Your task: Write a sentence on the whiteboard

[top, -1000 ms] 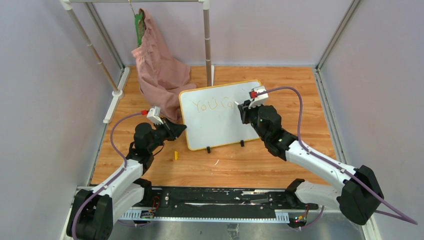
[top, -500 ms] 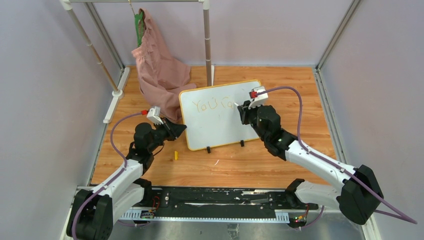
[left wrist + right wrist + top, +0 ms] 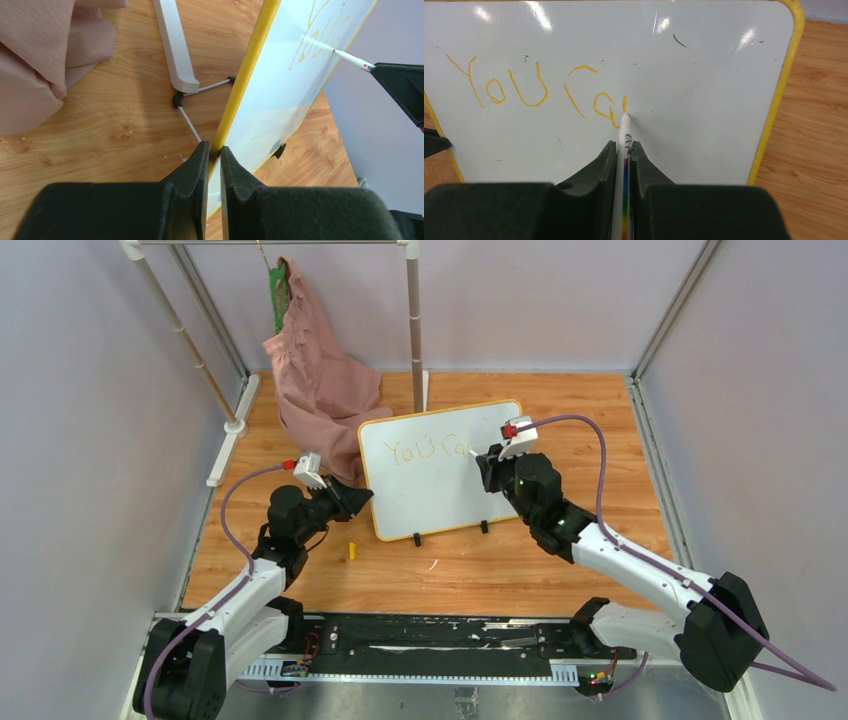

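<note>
The whiteboard, white with a yellow frame, stands tilted on the wooden floor. My left gripper is shut on its left edge, and the left wrist view shows the yellow frame pinched between the fingers of that gripper. My right gripper is shut on a white marker with a rainbow stripe. The marker's tip touches the board just right of the sentence, orange writing that reads "You Ca" followed by a short stroke. In the top view the right gripper sits at the board's upper right.
A pink cloth hangs from a white rack behind the board and drapes onto the floor. The rack's foot lies close to the board's back. A small yellow cap lies on the floor in front of the left gripper.
The right wrist has shifted very slightly with the marker on the board. The left arm and the whiteboard have stayed still.
</note>
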### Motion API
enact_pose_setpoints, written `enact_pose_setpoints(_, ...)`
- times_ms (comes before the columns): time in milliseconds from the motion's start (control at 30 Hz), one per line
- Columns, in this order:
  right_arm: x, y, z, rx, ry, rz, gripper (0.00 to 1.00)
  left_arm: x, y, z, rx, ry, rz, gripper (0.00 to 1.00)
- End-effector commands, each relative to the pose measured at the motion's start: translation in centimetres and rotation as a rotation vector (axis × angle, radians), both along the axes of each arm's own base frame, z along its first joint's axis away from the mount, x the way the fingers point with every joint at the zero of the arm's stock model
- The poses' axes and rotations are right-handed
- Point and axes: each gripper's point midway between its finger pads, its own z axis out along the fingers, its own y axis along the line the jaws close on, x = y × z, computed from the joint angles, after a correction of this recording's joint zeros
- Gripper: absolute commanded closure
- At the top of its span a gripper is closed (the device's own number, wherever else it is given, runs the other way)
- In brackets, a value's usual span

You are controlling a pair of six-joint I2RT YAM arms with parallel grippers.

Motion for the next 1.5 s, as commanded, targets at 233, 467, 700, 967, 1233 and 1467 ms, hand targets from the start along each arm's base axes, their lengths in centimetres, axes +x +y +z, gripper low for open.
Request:
enact_pose_setpoints(233, 0.6, -0.3, 1.4, 0.023, 0.001, -0.033, 1.0, 0.2, -0.1, 1.3, -0.006, -0.055, -0.003, 1.0)
enact_pose_setpoints(467, 1.2, -0.2, 2.2, 0.016, -0.008, -0.051, 1.0, 0.1, -0.2, 1.4, -0.007, -0.056, -0.005, 1.0)
enact_pose_setpoints(700, 1.6, -0.4, 2.7, 0.019, -0.021, -0.073, 1.0, 0.1, -0.2, 1.4, -0.008, -0.055, -0.006, 1.0)
enact_pose_setpoints(967, 2.0, -1.1, 3.0, 0.009, -0.027, -0.096, 1.0, 0.1, -0.2, 1.4, -0.008, -0.056, -0.006, 1.0)
enact_pose_setpoints(1233, 2.0, -1.6, 2.2, -0.008, -0.002, -0.108, 1.0, 0.1, -0.2, 1.4, -0.009, -0.057, -0.005, 1.0)
enact_pose_setpoints(1467, 1.6, -2.2, 1.6, -0.016, 0.01, -0.119, 1.0, 0.1, -0.1, 1.5, -0.009, -0.061, -0.004, 1.0)
